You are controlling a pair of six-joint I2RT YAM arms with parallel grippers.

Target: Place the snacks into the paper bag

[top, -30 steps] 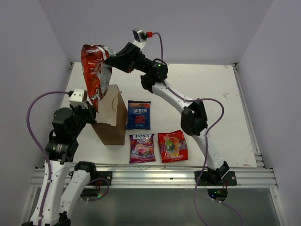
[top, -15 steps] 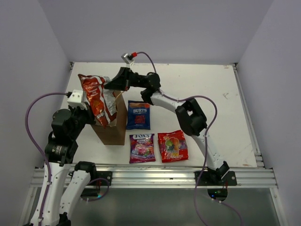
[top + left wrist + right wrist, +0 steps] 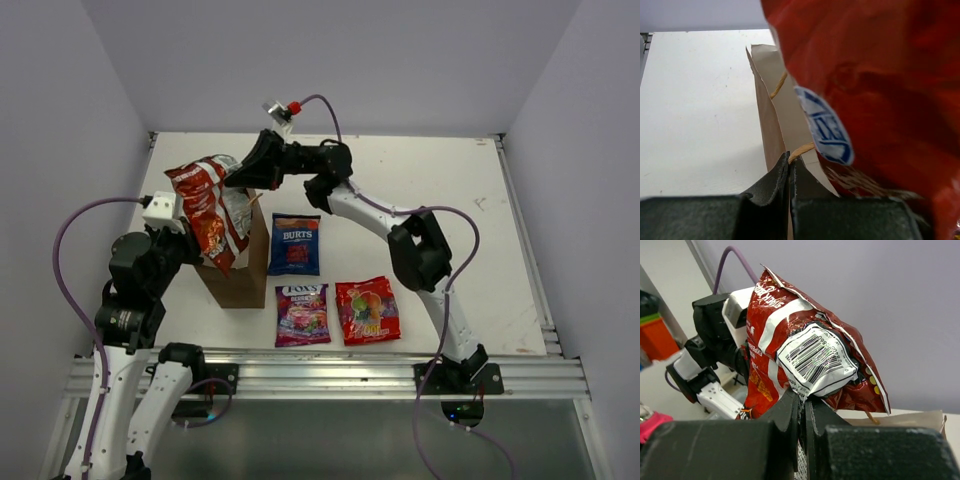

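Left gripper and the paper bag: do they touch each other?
Touching. The left wrist view shows the left gripper shut on the rim of the paper bag, with the paper pinched between its fingers.

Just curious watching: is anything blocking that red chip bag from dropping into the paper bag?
Yes, the right gripper still holds it. The chip bag, pinched by the right gripper, tilts over the open paper bag; the left gripper holds its edge.

Bright even light, soft shadows; chip bag [image 3: 880,100] blurred close up.
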